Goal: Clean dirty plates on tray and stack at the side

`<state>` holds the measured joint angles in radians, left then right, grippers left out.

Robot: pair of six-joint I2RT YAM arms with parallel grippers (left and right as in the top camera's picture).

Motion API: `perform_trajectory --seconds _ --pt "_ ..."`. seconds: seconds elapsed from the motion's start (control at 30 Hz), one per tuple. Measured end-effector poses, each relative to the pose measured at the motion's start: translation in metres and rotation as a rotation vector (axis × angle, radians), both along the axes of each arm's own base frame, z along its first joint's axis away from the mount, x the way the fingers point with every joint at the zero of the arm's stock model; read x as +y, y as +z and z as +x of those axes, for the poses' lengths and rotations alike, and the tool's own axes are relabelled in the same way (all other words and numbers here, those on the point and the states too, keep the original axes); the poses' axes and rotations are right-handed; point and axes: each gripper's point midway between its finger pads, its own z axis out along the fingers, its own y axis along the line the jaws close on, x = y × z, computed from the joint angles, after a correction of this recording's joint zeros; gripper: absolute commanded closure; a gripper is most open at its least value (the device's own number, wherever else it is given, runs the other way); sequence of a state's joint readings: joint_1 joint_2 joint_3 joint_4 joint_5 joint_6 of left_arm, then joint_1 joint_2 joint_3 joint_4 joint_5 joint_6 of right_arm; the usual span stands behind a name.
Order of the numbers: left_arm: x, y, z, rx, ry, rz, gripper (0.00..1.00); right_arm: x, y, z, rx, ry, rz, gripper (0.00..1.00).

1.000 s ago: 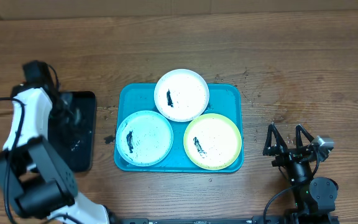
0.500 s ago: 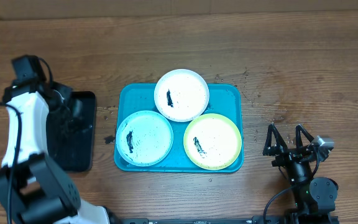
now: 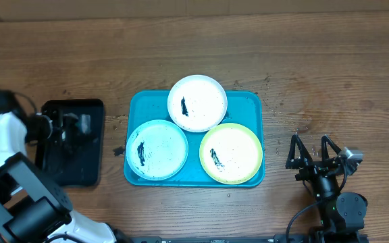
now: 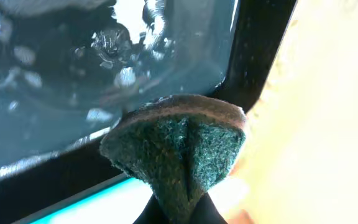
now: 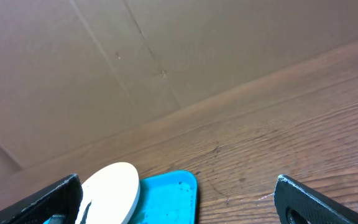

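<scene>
The left gripper (image 3: 73,125) was seen clamped on a dark green scouring sponge (image 4: 178,149), which was pinched into a fold between the jaws. The sponge was held over the rim of a black tray (image 3: 80,165). Water appeared to be pooled in it, though the close view was too blurred for that to be told with certainty. The right gripper (image 3: 310,142) was positioned over the wooden table (image 3: 329,61), well to the right of the turquoise tray (image 3: 250,101), with its jaws spread wide and nothing between them.

Three plates were laid on the turquoise tray. The white plate (image 3: 204,94) was set at the far edge, its rim reaching past the tray's border. The light blue plate (image 3: 164,145) was placed near left and the yellow-green plate (image 3: 238,145) near right. Each was marked with a black smear (image 3: 183,105).
</scene>
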<state>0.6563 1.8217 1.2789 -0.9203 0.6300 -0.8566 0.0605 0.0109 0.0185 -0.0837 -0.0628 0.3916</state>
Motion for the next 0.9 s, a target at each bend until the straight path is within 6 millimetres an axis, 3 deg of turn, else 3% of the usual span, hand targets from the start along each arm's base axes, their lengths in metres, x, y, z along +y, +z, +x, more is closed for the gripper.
perform_trajectory --seconds 0.27,0.9 --pt "0.002 0.01 -0.016 0.009 0.075 -0.138 0.96 0.0 0.0 0.0 0.0 0.0 0.0 0.0" --pt "0.015 0.039 -0.014 -0.134 0.176 -0.321 0.96 0.0 0.0 0.0 0.0 0.0 0.0 0.0"
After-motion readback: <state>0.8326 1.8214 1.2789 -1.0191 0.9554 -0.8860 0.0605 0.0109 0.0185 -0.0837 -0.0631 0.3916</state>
